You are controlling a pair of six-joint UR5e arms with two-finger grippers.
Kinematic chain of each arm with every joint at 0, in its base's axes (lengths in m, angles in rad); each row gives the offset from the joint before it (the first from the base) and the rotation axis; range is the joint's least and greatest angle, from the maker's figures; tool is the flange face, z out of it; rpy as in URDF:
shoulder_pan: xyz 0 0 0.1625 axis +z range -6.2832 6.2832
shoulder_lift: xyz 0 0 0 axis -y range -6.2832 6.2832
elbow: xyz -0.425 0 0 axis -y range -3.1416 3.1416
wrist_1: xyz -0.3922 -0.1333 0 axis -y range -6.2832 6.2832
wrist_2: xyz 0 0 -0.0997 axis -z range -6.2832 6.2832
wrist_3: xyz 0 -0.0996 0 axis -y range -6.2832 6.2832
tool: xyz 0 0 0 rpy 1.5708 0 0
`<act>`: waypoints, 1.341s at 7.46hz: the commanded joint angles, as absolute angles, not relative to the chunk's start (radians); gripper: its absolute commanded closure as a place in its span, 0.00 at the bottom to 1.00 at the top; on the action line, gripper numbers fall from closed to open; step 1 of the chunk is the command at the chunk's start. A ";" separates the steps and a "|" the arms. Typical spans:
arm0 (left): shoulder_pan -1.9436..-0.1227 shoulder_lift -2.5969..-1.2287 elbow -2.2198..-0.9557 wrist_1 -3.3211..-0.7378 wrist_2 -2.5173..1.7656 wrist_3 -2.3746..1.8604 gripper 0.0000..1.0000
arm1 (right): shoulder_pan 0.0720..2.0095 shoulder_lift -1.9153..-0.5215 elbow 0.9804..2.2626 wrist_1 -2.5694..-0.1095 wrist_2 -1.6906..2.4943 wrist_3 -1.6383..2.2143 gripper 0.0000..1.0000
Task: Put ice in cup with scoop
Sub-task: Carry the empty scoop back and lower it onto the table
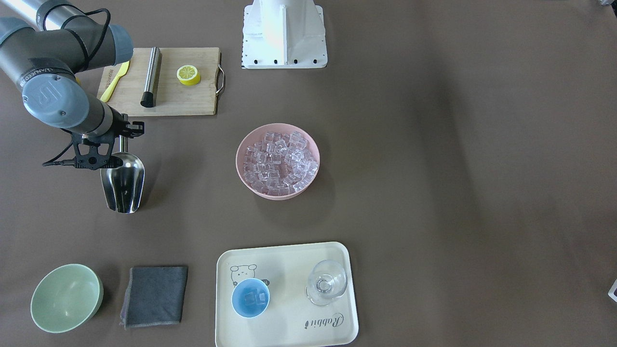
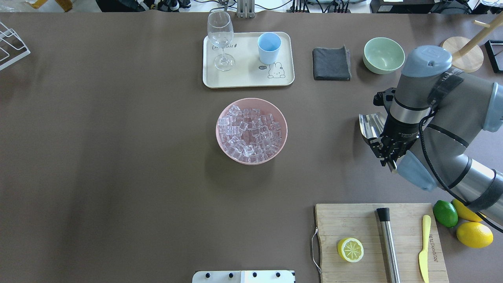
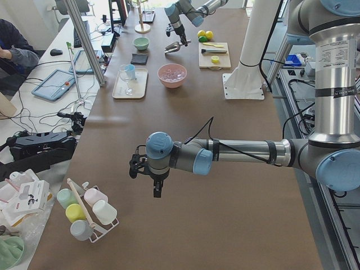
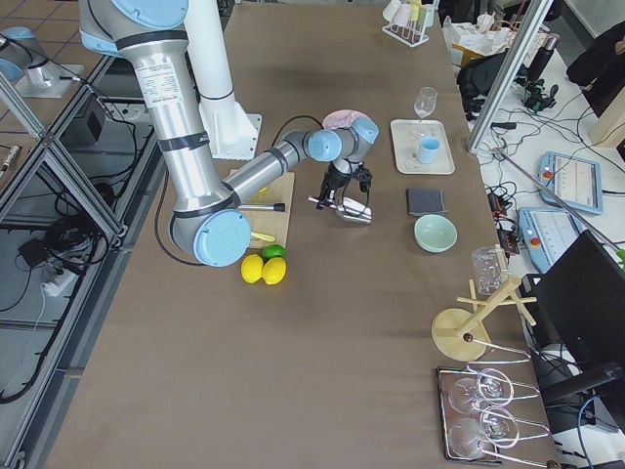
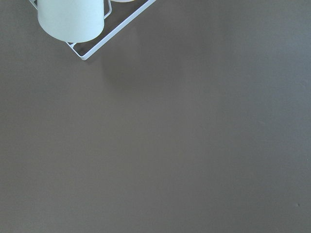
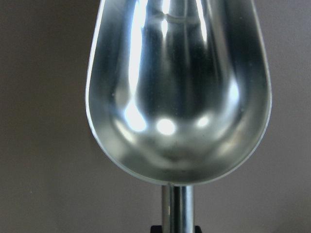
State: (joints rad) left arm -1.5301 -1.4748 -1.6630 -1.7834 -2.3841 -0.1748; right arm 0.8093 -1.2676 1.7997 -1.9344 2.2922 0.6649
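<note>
The steel scoop (image 1: 123, 185) lies low over the table with its trough empty, as the right wrist view (image 6: 177, 97) shows. My right gripper (image 1: 120, 144) is shut on its short handle. Many clear ice cubes (image 1: 279, 161) fill a pink bowl (image 1: 238, 154) at the table's middle. The light-blue cup (image 1: 250, 298) stands on a cream tray (image 1: 289, 260) and has a few cubes inside. My left gripper (image 3: 157, 188) hangs over bare table far from these; I cannot tell if it is open or shut.
A clear glass (image 1: 327, 282) shares the tray. A green bowl (image 1: 65, 298) and grey cloth (image 1: 154, 296) sit beside it. A cutting board (image 1: 178, 99) holds a steel rod (image 1: 152, 74), half lemon (image 1: 188, 74) and yellow knife (image 1: 114, 81). A mug rack (image 5: 70, 19) is near the left gripper.
</note>
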 commanded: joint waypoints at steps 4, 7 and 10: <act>-1.531 -1.474 -1.660 -1.787 -2.385 -0.173 0.02 | 0.770 -1.275 1.764 -1.905 2.290 0.667 0.97; -1.531 -1.474 -1.658 -1.787 -2.385 -0.173 0.02 | 0.762 -1.272 1.749 -1.885 2.289 0.667 0.46; -1.529 -1.474 -1.658 -1.787 -2.384 -0.173 0.02 | 0.767 -1.273 1.724 -1.813 2.286 0.667 0.01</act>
State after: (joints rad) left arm -1.5309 -1.4742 -1.6583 -1.7877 -2.3853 -0.1733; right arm 0.7644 -1.2724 1.7322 -1.8465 2.2876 0.6673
